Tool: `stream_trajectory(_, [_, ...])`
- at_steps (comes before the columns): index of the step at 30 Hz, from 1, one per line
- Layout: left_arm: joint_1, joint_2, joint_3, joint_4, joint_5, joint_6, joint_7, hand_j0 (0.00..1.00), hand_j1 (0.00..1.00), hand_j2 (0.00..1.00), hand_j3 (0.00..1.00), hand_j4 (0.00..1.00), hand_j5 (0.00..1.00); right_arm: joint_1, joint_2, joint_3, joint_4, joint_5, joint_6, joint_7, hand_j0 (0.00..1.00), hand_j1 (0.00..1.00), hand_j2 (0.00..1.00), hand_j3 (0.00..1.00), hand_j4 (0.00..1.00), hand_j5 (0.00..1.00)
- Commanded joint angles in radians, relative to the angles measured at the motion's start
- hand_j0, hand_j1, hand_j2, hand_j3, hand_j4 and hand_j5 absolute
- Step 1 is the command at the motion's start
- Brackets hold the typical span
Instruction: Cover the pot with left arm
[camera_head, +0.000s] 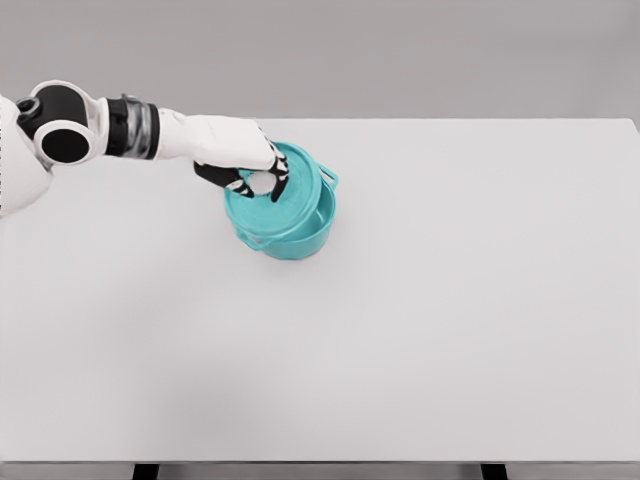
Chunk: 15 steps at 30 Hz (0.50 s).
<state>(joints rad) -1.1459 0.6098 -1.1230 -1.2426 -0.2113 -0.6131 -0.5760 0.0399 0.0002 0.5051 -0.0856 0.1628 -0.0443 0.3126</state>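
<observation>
From the left, the left robot hand (262, 182) reaches over the table (450, 300), its dark fingers (279, 186) curled round the pale knob at the centre of the teal lid (290, 205). The lid looks rigid, light and smooth, so that knob seems the sure hold. It sits tilted and off-centre on the teal pot (305, 238), directly under the palm, not yet seated.

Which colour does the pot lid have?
Teal, like the pot; the lid shows in the head view.
</observation>
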Motion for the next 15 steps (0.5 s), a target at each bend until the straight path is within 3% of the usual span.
stream_trajectory(1, [0.0,-0.03,0.0,0.034,0.004,0.002,-0.019,0.42,0.42,0.42,0.42,0.42,0.42,0.0,0.0,0.0,0.0,0.0,0.0,0.0,1.0,1.0,1.0,1.0,1.0,1.0])
stream_trajectory(15, [-0.025,-0.116,-0.003,0.074,0.003,0.002,-0.035,0.42,0.42,0.42,0.42,0.42,0.42,0.002,0.0,0.001,0.001,0.0,0.0,0.0,1.0,1.0,1.0,1.0,1.0,1.0])
